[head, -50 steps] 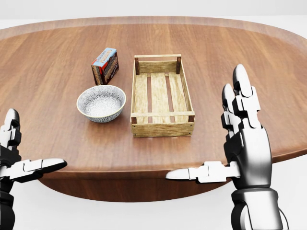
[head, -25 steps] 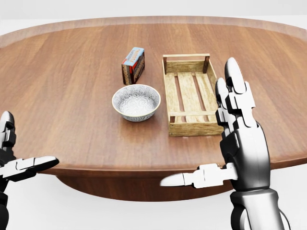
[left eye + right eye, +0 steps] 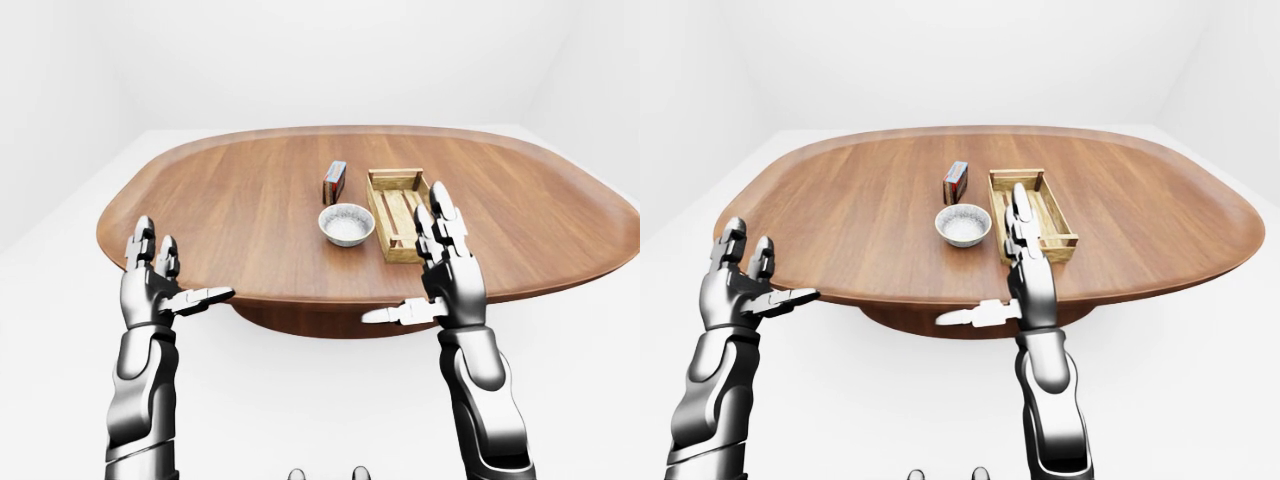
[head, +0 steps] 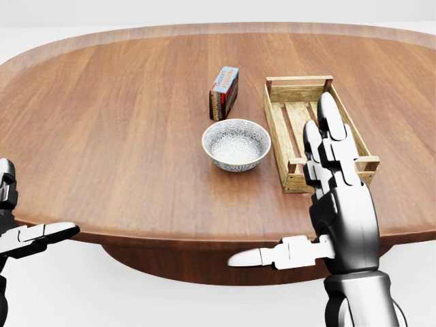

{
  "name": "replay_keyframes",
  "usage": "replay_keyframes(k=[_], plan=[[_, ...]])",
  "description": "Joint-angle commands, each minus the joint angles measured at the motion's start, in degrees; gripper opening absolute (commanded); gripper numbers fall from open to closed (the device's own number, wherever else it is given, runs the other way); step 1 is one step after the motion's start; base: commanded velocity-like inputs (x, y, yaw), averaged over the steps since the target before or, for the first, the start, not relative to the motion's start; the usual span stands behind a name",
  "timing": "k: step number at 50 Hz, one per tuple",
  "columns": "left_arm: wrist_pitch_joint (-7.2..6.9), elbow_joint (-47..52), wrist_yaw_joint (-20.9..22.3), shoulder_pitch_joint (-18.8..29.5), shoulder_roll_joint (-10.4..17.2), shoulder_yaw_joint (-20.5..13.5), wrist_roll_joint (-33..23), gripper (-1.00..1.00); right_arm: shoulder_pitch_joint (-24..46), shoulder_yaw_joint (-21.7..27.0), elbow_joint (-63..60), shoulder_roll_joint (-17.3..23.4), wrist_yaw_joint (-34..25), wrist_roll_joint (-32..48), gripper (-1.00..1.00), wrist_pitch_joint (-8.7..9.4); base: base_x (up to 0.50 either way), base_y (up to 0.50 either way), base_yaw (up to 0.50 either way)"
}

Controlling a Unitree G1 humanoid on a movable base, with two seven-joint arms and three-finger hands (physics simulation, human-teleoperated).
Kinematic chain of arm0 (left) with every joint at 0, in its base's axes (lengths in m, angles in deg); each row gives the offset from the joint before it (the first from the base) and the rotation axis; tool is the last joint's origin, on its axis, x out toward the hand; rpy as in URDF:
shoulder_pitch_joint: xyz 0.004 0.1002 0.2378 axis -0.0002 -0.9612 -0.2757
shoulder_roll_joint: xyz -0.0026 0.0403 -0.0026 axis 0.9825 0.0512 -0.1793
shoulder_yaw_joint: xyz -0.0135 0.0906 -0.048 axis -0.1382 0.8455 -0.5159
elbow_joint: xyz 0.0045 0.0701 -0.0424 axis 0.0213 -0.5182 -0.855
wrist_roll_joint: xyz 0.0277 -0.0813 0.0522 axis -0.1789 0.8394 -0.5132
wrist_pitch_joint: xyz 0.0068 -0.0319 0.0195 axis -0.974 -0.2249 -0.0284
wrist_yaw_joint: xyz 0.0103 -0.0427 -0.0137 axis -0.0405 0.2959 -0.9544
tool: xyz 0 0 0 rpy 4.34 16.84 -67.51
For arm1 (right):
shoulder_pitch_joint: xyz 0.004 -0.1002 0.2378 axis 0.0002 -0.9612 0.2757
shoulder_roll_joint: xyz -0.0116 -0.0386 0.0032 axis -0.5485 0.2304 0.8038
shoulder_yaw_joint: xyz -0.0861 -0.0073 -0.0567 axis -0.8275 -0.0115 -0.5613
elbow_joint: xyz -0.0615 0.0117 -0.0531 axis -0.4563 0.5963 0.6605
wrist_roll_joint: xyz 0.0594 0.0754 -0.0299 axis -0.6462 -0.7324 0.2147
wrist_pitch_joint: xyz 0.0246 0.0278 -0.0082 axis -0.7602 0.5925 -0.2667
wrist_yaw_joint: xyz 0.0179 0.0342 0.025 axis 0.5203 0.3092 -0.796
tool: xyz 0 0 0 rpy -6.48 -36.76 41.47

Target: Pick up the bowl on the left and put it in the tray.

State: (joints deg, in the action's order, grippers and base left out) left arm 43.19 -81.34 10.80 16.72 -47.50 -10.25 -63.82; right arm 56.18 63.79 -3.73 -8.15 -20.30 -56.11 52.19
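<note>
Patterned grey-white bowl point(image 4: 236, 144), pale wooden tray point(image 4: 296, 99), reddish-brown table point(image 4: 116, 122)

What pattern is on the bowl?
The bowl is white with a fine grey-blue speckled pattern, clearest in the head view.

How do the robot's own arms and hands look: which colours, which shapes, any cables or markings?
Both the left hand and the right hand are glossy silver-grey shells with black joints. Each has three blocky, segmented fingers with rounded tips. The forearms are smooth, rounded silver casings, dark at the wrist seams. No cables or markings show.
</note>
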Motion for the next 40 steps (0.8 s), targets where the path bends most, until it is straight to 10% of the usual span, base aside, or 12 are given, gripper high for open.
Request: replay_keyframes(k=[1,40], plan=[[0.0,0.5,0.06,-0.16,-0.48,-0.01,-0.06,1.0,-0.2,0.65,0.55,0.1,0.57,-2.0,1.0,0.0,0.0,0.0,0.0],[0.0,1.45,0.45,-0.61,-0.45,-0.51,0.6,1.0,-1.28,0.1,-0.68,0.71,-0.73,-0.36,1.0,0.0,0.48,0.0,0.0]])
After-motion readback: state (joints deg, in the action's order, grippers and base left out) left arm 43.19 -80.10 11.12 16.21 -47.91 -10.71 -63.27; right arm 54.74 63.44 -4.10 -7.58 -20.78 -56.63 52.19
